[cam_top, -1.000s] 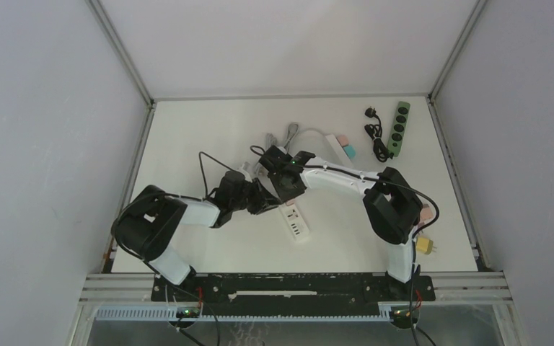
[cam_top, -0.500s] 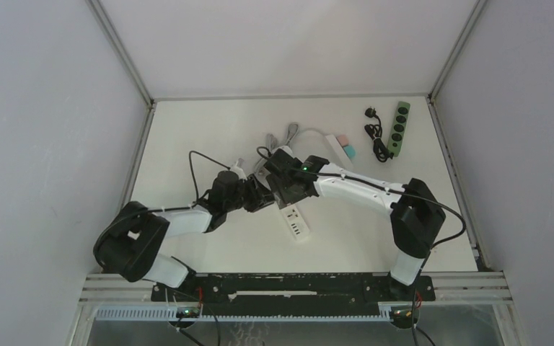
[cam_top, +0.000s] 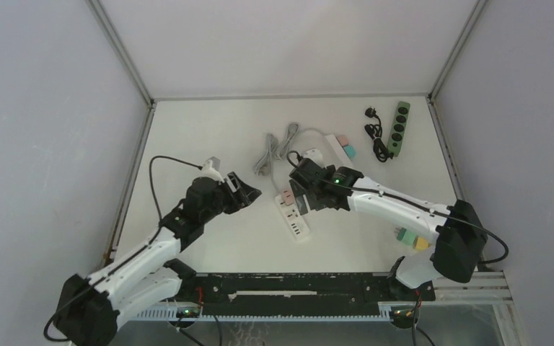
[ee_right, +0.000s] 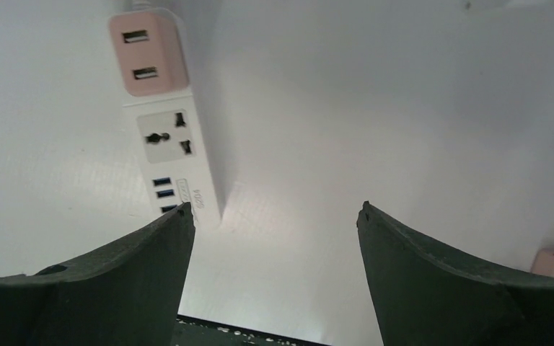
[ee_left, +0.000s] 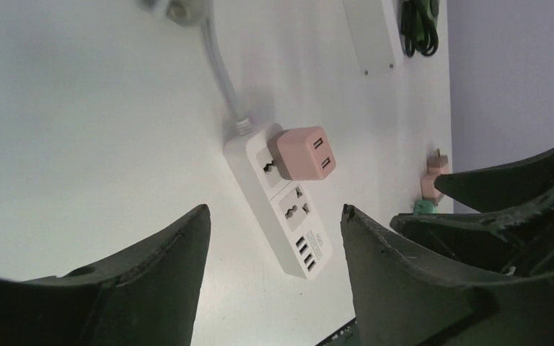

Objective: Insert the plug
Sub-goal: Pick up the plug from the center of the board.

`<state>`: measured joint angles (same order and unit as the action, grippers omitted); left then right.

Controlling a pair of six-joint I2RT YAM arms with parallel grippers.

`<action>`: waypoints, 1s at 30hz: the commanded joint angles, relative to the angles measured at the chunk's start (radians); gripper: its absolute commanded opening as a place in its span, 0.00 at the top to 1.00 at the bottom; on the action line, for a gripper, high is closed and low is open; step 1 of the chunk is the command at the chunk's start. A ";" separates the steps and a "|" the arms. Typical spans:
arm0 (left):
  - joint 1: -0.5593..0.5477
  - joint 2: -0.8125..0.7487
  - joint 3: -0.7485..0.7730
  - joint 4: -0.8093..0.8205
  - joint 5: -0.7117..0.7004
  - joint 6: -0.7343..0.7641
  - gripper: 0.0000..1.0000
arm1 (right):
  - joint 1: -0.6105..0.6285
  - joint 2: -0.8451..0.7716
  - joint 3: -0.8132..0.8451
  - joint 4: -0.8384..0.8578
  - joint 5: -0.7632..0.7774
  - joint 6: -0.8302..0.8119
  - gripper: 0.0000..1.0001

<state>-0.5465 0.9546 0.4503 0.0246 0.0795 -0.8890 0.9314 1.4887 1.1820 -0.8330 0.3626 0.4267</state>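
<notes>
— Do the grippers hold something?
— No. Above the white table [cam_top: 209, 130], the left gripper [ee_left: 274, 216] and the right gripper [ee_right: 274, 207] both gape, with nothing between the fingers.
— And the plug?
— Centre of the top view, on the white power strip [cam_top: 296, 220]. The pink plug [ee_right: 148, 54] sits in the socket nearest the cord. I would pull the arms away high and not brush it.
</notes>
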 commanded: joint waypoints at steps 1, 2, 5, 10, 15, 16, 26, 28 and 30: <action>0.001 -0.176 0.078 -0.271 -0.164 0.110 0.27 | -0.031 -0.102 -0.056 -0.027 0.070 0.062 0.11; 0.002 -0.213 0.093 -0.307 -0.180 0.124 0.26 | -0.039 -0.123 -0.073 -0.031 0.075 0.066 0.10; 0.002 -0.297 0.149 -0.415 -0.218 0.164 0.22 | -0.076 -0.191 -0.119 -0.057 0.110 0.090 0.07; 0.001 -0.367 0.279 -0.588 -0.258 0.286 0.13 | -0.190 -0.301 -0.200 -0.086 0.102 0.106 0.03; 0.002 -0.402 0.398 -0.685 -0.333 0.428 0.01 | -0.350 -0.443 -0.292 -0.086 0.085 0.122 0.00; 0.001 -0.411 0.414 -0.691 -0.349 0.457 0.00 | -0.394 -0.472 -0.310 -0.082 0.077 0.122 0.00; -0.020 -0.506 0.390 -0.668 -0.511 0.594 0.00 | -0.880 -0.619 -0.409 0.005 -0.033 0.088 0.00; -0.026 -0.523 0.365 -0.657 -0.534 0.597 0.00 | -0.952 -0.621 -0.418 0.020 -0.042 0.080 0.00; -0.038 -0.531 0.355 -0.653 -0.549 0.599 0.00 | -1.020 -0.621 -0.427 0.032 -0.039 0.076 0.00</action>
<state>-0.5648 0.4442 0.8356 -0.6552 -0.3962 -0.3370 0.0189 0.8806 0.7658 -0.8627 0.3492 0.5232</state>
